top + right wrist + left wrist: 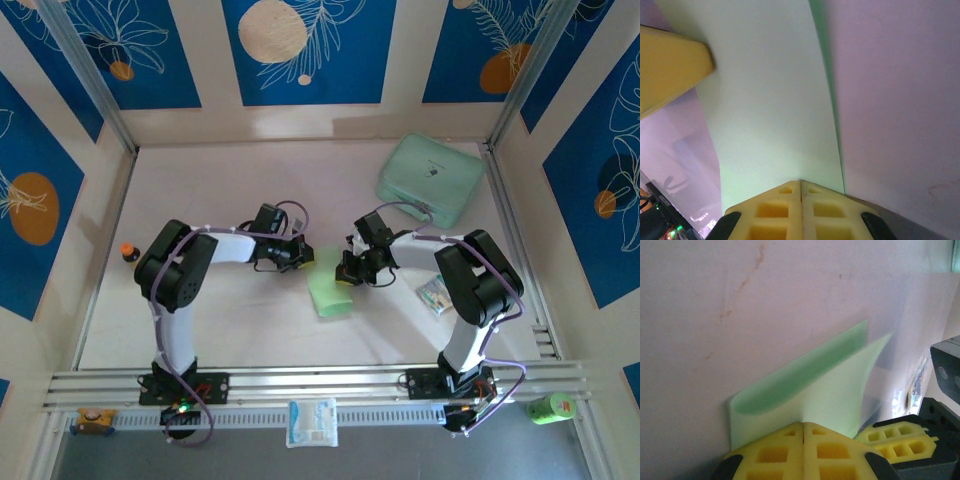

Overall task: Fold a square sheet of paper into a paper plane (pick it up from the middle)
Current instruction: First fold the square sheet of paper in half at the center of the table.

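Between pinching fingers [771, 456], upturned sheet [328, 292] edge.

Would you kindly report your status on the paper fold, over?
Left gripper shut on the square sheet of paper. Right gripper shut on its other side. Sheet doubled over, no plane yet. Mint-green case stands apart, far right.

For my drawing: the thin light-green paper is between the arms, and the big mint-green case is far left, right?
No: the top external view shows the big rounded mint-green case far right, not far left. The thin light-green paper is as you said.
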You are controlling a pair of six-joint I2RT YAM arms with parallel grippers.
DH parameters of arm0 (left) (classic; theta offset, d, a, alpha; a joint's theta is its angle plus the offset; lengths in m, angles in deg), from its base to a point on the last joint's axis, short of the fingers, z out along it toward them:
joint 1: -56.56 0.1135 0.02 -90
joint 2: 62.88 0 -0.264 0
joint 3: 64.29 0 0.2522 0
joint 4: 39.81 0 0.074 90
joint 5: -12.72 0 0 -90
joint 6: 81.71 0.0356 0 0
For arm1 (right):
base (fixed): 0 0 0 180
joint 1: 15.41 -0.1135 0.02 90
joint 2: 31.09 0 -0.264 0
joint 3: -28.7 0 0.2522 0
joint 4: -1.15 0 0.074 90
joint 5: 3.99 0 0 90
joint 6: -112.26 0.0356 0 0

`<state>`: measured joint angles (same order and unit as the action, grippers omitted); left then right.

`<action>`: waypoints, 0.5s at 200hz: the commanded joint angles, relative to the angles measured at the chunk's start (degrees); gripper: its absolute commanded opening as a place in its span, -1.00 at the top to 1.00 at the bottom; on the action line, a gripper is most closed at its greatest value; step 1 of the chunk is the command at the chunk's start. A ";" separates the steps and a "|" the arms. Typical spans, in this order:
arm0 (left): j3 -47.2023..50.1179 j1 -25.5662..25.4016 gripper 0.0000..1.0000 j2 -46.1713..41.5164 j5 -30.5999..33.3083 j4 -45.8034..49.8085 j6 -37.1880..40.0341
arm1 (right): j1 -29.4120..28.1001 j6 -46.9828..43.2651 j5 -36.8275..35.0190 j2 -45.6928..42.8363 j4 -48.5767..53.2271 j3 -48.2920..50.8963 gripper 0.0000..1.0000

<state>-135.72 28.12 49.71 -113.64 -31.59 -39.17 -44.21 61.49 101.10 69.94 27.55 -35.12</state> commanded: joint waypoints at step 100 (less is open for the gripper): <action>-4.95 1.11 1.00 0.62 -2.71 3.50 1.95 | 1.00 0.42 -7.17 2.12 5.37 3.48 1.00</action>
<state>-138.06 28.38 49.76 -115.28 -30.28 -39.15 -44.16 61.49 101.25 69.83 27.12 -34.80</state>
